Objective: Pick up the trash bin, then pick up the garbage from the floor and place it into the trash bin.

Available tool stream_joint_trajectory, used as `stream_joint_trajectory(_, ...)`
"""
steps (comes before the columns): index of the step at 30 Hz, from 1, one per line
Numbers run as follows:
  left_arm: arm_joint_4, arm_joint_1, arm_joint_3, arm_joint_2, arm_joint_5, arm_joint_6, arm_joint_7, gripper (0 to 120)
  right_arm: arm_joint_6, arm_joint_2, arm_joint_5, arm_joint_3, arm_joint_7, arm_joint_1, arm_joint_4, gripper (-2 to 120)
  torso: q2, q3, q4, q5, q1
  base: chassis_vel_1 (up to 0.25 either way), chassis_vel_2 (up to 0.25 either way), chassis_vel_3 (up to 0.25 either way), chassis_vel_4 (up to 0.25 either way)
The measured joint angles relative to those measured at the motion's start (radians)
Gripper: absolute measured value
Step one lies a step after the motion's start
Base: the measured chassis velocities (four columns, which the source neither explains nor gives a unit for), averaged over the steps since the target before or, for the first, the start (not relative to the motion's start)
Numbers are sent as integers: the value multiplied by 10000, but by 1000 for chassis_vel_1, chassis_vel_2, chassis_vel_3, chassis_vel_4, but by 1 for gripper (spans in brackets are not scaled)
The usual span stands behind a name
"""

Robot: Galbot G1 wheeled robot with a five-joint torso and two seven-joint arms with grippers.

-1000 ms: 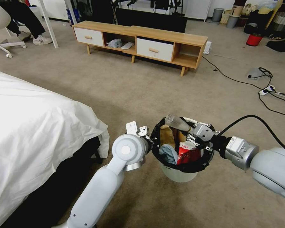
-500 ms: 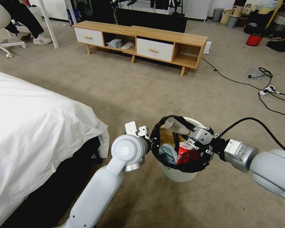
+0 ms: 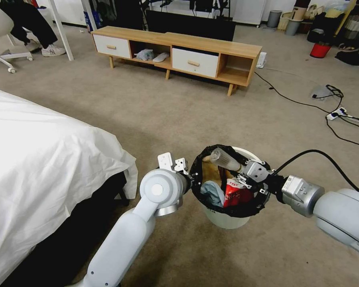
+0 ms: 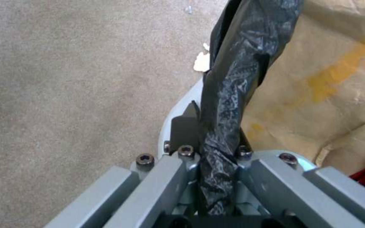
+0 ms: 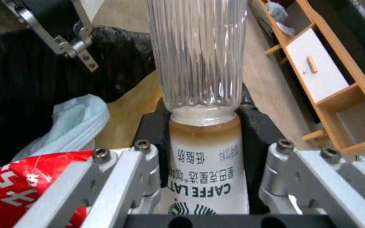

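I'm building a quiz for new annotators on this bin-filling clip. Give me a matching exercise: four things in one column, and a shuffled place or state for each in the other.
Things:
1. left tool
2. clear bottle
3. red-and-white carton
4. brown paper bag

Places or states:
A. lying inside the trash bin, beside a pale blue crumpled piece
B. clamped on the bin's rim over the black bag
C. held by the right tool above the bin's mouth
D. against the bin's inner wall, marked with yellow stains

Pairs: 1-B, 2-C, 3-A, 4-D
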Motion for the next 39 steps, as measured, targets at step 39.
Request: stream_joint_trajectory(39,10,25,-35,-82,25,0,0,1,62,95,-17,-39,-25,-18,-31,57,0,0,0,0,0,0,0,0,0)
